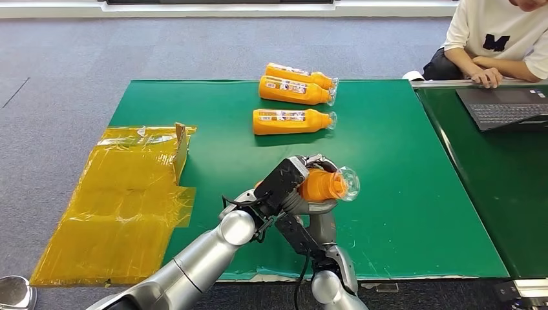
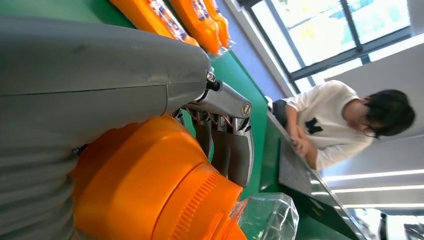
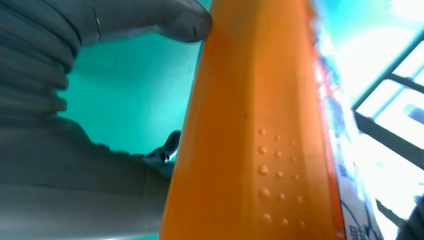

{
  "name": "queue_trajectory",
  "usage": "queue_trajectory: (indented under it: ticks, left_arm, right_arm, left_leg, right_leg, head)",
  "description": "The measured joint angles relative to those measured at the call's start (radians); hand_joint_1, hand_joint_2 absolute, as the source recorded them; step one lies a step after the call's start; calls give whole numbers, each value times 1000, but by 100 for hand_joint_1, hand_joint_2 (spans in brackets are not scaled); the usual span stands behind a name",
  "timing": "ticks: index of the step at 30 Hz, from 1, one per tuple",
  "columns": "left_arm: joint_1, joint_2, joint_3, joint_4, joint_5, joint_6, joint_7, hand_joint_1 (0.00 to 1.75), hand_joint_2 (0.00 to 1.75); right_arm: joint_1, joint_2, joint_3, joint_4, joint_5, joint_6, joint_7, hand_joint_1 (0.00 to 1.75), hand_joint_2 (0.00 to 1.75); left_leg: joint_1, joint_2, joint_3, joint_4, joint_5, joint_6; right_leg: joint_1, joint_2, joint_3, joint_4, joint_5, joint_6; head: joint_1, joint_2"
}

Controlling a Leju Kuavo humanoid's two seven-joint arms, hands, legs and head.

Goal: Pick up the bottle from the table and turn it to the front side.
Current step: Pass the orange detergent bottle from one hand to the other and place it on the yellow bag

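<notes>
Green table [image 1: 400,194] | both hands grip bottle [image 1: 323,185] | right thumb [image 3: 165,20] touching bottle

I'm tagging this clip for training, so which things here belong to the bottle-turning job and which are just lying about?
Part of the job:
- held orange bottle, above the green table
- left hand and right hand, both on it

Lying about:
- three orange bottles lying at the table's far side
- yellow plastic sheet
- laptop and the seated person
</notes>
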Motion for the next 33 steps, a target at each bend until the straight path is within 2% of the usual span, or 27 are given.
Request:
queue_trajectory:
  ticks: [2,5,13,26,27,30,31,33]
  left_arm:
    - [10,5,5,-13,-7,0,12,175,175]
    - [22,9,13,-30,-15,0,20,175,175]
    - [64,9,39,-73,-83,1,20,175,175]
    - [91,6,47,-113,-105,1,19,175,175]
    - [93,6,49,-114,-107,1,19,175,175]
    - [101,6,58,-118,-110,6,16,175,175]
    - [104,6,61,-120,-112,11,12,175,175]
    - [108,7,65,-124,-124,31,6,175,175]
  right_arm:
    - [-3,-14,0,-24,67,13,56,175,175]
    - [-4,-32,0,-57,131,19,96,175,175]
    - [4,-86,14,-161,404,-15,233,175,175]
    - [16,-123,35,-219,458,-22,263,175,175]
    - [16,-125,37,-221,467,-24,270,159,175]
    - [17,-130,47,-231,486,-27,287,28,175]
    - [19,-132,50,-235,489,-27,292,0,175]
    - [23,-134,55,-241,483,-23,299,0,175]
  left_leg:
    - [0,0,0,0,0,0]
    - [0,0,0,0,0,0]
    - [0,0,0,0,0,0]
    - [0,0,0,0,0,0]
    - [0,0,0,0,0,0]
    - [0,0,-1,0,0,0]
    - [0,0,-1,0,0,0]
    - [0,-1,-1,0,0,0]
  right_leg:
    - [0,0,0,0,0,0]
    - [0,0,0,0,0,0]
    - [0,0,0,0,0,0]
    - [0,0,0,0,0,0]
    - [0,0,0,0,0,0]
    - [0,0,0,0,0,0]
    - [0,0,0,0,0,0]
    - [0,0,0,0,0,0]
  head:
    - [0,0]
    - [0,0]
    - [0,0]
    - [0,0]
    - [0,0]
    - [0,0]
    - [0,0]
    - [0,0]
